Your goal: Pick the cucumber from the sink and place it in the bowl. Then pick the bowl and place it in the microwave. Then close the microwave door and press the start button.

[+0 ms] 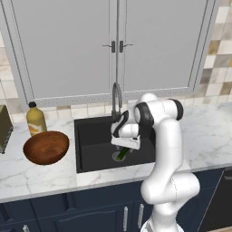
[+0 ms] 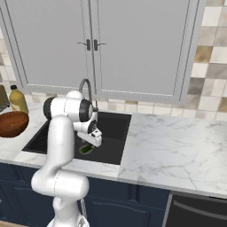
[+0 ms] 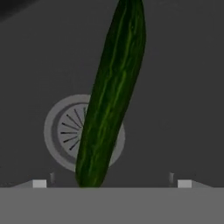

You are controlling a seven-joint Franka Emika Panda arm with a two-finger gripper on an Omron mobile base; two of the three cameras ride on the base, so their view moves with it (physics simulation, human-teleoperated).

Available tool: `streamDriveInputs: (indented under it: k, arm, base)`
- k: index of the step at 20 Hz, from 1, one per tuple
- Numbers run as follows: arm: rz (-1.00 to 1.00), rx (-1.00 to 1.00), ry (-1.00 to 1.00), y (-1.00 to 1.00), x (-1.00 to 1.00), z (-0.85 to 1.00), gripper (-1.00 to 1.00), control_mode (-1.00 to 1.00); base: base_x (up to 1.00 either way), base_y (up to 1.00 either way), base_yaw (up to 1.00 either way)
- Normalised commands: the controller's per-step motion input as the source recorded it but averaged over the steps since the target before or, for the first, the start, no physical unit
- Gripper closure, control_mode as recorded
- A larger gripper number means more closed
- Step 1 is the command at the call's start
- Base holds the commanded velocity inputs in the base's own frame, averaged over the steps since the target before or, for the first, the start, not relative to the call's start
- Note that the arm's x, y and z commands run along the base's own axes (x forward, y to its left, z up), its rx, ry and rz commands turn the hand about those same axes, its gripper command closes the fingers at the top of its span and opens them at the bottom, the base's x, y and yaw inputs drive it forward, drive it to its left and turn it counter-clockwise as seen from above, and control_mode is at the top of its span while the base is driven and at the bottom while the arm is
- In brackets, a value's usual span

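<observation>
Hovering over the sink (image 1: 90,136), gripper (image 1: 125,146) spread wide, holding nothing. Cucumber (image 3: 111,96) lies across the drain (image 3: 59,131) mid-basin. Looks stiff, light, slick-skinned; I'd pinch it mid-length, across the width.

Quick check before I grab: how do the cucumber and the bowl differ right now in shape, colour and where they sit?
The cucumber is long, slim and dark green; the bowl is round, wide and reddish-brown. The cucumber lies down in the black sink, across the round drain; the bowl stands upright on the marble counter, left of the sink beside a yellow bottle. The bowl is far wider. Neither is held.
</observation>
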Motion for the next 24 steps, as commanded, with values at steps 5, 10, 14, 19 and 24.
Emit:
streamDriveInputs:
  k: [5, 10, 14, 19, 24]
  arm:
    - [0.01, 0.02, 0.0, 0.01, 0.59, -0.37, -1.0, -1.0]
    - [0.02, 0.02, 0.0, 0.0, 0.52, -0.46, -1.0, -1.0]
    - [0.02, 0.02, 0.0, 0.0, 0.12, -0.35, 1.0, -1.0]
    - [0.0, 0.01, 0.0, -0.01, -0.31, -0.07, 1.0, -1.0]
    - [0.0, 0.15, 0.0, -0.13, -0.44, 0.33, 1.0, -1.0]
  base:
    - [0.0, 0.0, 0.0]
    - [0.0, 0.0, 0.0]
    - [0.0, 0.0, 0.0]
    - [0.0, 0.0, 0.0]
    - [0.0, 0.0, 0.0]
